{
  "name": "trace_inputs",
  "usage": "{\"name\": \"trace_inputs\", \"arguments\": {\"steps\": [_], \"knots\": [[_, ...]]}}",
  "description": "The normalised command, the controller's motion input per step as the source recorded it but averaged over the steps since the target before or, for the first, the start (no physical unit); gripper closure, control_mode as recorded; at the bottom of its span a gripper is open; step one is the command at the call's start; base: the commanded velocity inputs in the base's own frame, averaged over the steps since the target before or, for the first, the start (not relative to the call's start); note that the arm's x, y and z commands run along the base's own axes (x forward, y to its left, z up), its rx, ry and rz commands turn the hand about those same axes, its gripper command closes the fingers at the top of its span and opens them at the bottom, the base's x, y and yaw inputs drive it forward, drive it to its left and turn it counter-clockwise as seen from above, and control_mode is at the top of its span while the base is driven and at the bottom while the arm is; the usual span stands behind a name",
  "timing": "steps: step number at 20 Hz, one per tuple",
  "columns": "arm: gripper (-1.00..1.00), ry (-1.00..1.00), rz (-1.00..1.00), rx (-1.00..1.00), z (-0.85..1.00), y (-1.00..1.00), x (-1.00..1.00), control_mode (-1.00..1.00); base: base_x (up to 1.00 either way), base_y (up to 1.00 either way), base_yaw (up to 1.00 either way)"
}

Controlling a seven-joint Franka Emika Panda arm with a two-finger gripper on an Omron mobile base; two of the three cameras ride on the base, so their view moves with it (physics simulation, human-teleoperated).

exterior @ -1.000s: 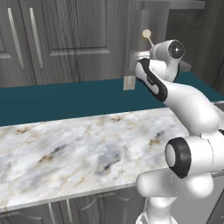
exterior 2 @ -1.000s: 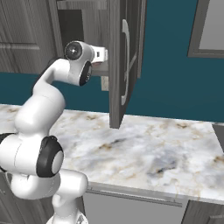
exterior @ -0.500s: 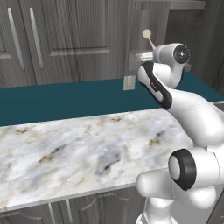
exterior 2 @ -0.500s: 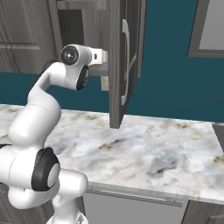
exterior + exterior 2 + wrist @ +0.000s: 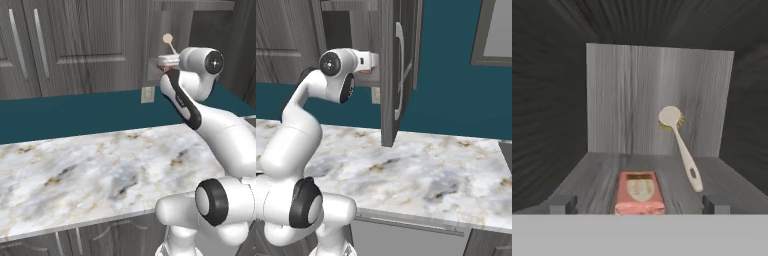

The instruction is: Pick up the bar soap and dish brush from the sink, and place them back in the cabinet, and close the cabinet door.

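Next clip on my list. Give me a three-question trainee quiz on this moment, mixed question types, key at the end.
1. True or false: the bar soap lies on the shelf inside the cabinet.
2. How does the dish brush stand? A) flat on the counter B) propped, head up near the cabinet's back wall C) clamped in the gripper
3. In a few words: is the cabinet door open or closed, and what state is the gripper in?

Key
1. True.
2. B.
3. The door stands open; the gripper is open and holds nothing.
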Motion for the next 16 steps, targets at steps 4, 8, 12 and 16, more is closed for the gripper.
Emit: {"name": "trace_inputs", "arguments": {"steps": [4,8,12,16], "knots": [[-1.00,-0.06,0.00,0.00,0.13,0.00,-0.25,-1.00,0.00,0.00,0.00],[-1.00,-0.06,0.00,0.00,0.16,0.00,-0.32,-1.00,0.00,0.00,0.00],[-1.00,-0.05,0.00,0.00,0.20,-0.02,-0.38,-1.00,0.00,0.00,0.00],[-1.00,-0.04,0.00,0.00,0.18,-0.02,-0.36,-1.00,0.00,0.00,0.00]]}}
